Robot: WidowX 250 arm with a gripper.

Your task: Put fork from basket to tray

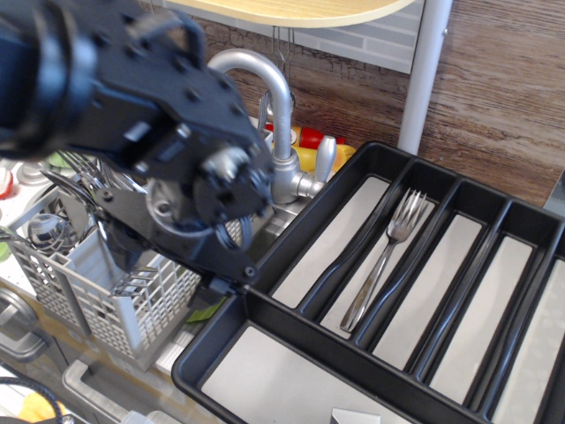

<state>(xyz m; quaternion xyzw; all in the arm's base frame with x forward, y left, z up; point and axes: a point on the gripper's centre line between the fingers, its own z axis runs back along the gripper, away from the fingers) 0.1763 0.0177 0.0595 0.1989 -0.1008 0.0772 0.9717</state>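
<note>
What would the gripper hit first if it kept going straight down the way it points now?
Hard to be sure: the gripper's tips are hidden behind the arm's own body. It seems aimed down over the basket, so the basket's near grid wall or the cutlery standing inside would probably come first. Depth is unclear from this one view.
</note>
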